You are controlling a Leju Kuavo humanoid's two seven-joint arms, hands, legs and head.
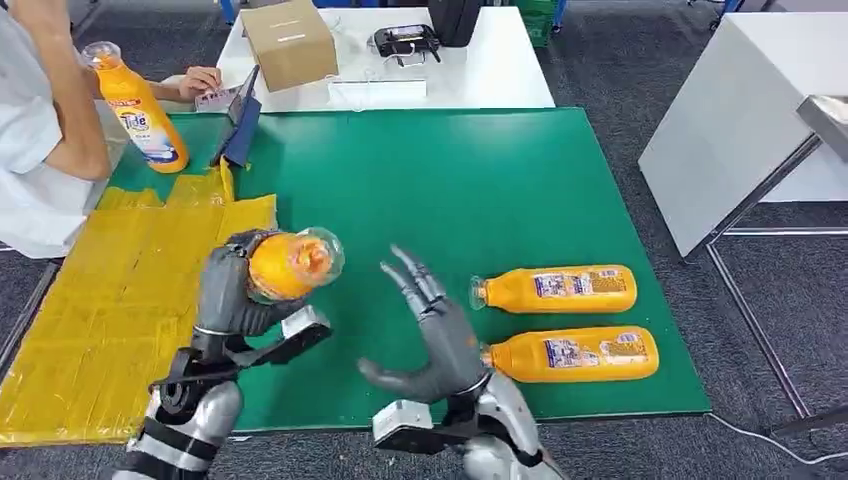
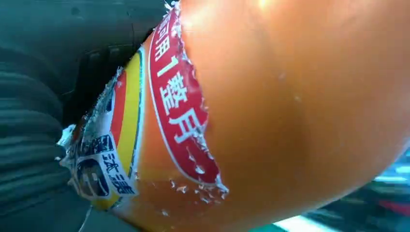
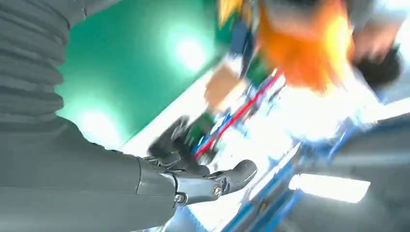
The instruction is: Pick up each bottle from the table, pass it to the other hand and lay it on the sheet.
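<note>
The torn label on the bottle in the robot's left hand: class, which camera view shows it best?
The left wrist view: the torn label is close and legible. The head view has the bottle end-on in the left hand; the right wrist view is blurred.

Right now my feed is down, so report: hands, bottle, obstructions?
Left hand grips orange bottle above the green mat. Right hand open, empty. Yellow sheet partly obstructed by left arm.
</note>
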